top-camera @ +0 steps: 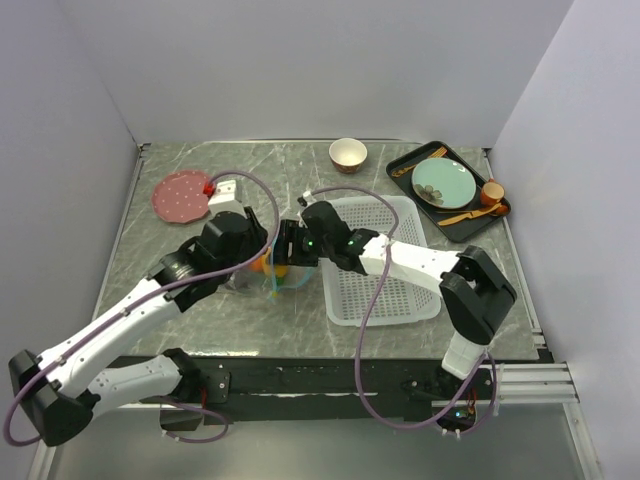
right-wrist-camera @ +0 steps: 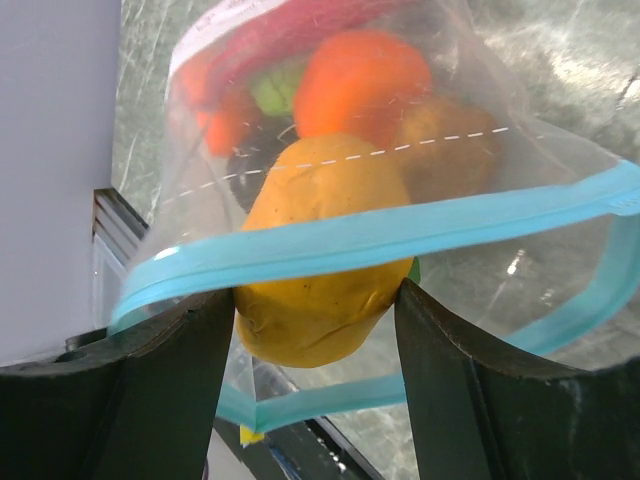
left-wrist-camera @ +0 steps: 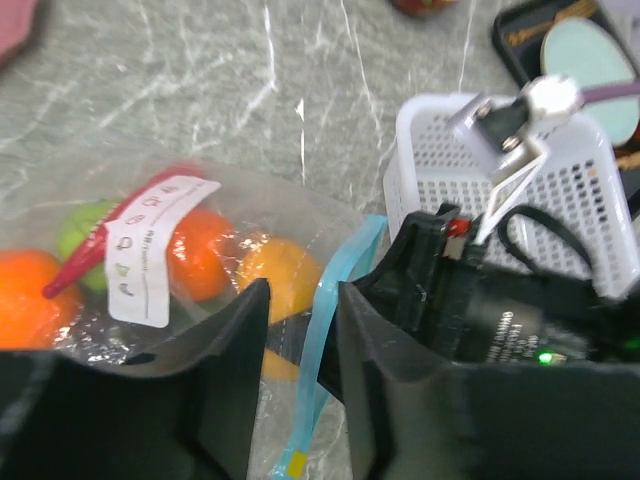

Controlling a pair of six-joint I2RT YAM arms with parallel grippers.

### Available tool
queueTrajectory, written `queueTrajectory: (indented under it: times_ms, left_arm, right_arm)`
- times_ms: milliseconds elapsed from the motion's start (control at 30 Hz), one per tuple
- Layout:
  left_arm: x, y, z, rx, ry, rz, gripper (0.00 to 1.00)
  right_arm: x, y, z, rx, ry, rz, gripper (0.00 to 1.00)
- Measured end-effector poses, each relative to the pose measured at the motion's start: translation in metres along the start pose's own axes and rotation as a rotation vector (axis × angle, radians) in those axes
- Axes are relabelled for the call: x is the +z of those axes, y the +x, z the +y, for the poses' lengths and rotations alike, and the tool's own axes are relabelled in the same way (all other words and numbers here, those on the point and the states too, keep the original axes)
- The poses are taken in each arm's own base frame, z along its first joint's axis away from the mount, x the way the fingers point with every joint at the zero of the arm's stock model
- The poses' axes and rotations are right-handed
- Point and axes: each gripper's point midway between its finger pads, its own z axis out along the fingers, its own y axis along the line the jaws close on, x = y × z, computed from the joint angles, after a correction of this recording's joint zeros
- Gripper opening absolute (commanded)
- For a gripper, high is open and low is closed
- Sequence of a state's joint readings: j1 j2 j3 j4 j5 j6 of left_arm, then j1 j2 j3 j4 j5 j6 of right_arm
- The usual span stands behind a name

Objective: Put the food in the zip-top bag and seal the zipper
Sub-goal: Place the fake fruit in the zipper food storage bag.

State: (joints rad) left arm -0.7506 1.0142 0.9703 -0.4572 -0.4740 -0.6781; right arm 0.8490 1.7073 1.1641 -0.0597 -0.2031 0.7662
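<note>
Where the two arms meet at the centre of the top view, a clear soft plastic zip-top bag (top-camera: 268, 281) is seen lying on a grey marbled table (top-camera: 300, 170), just left of a white rectangular mesh basket (top-camera: 385, 265). The bag is flanked by the left gripper (top-camera: 258, 262) on its left and the right gripper (top-camera: 286, 250) on its right.

In the left wrist view, toy food is shown inside the bag: two round oranges (left-wrist-camera: 200, 255), a green apple (left-wrist-camera: 80, 235), a red chili (left-wrist-camera: 85, 262) and a rounded yellow fruit (left-wrist-camera: 275, 268), partly covered by a small white label (left-wrist-camera: 155, 250). The left gripper's dark fingers (left-wrist-camera: 225, 390) are held apart, unclamped, at the lower centre of that frame, and the bag's narrow teal-blue zipper strip (left-wrist-camera: 318, 340) is seen running loose through the gap between them.

In the right wrist view, the zipper strip is stretched across the frame just above the tips of the right gripper's fingers (right-wrist-camera: 170, 390). The two sides of the strip are parted, so the bag's mouth is unsealed. The fingers are spread wide, with the yellow fruit bulging down between them; whether it is being squeezed cannot be told.

At the upper left of the top view a pink round plate (top-camera: 180, 195) is seen, and at the upper right a black tray (top-camera: 400, 162) carrying a pale teal plate (top-camera: 445, 182).
</note>
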Motion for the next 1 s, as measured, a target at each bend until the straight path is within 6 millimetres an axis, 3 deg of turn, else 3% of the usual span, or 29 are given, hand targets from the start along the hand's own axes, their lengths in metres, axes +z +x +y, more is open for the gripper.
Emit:
queueTrajectory:
  times_ms: [167, 300, 567, 800, 1000]
  left_arm:
    - [-0.015, -0.016, 0.009, -0.047, -0.007, -0.060, 0.53]
    - [-0.018, -0.015, 0.018, -0.054, -0.025, -0.072, 0.57]
    - [-0.015, -0.007, 0.025, -0.047, -0.049, -0.058, 0.63]
    - [-0.014, -0.005, 0.027, -0.061, -0.054, -0.053, 0.66]
    - [-0.014, -0.003, 0.030, -0.062, -0.063, -0.046, 0.69]
  right_arm:
    - [0.012, 0.007, 0.005, 0.018, -0.018, 0.003, 0.54]
    - [0.019, 0.011, 0.007, 0.021, -0.034, 0.009, 0.75]
    - [0.020, 0.008, 0.008, 0.010, -0.038, -0.005, 0.93]
    - [0.009, 0.004, 0.004, 0.004, -0.004, -0.030, 0.94]
    - [-0.013, -0.003, 0.001, -0.001, 0.040, -0.072, 0.94]
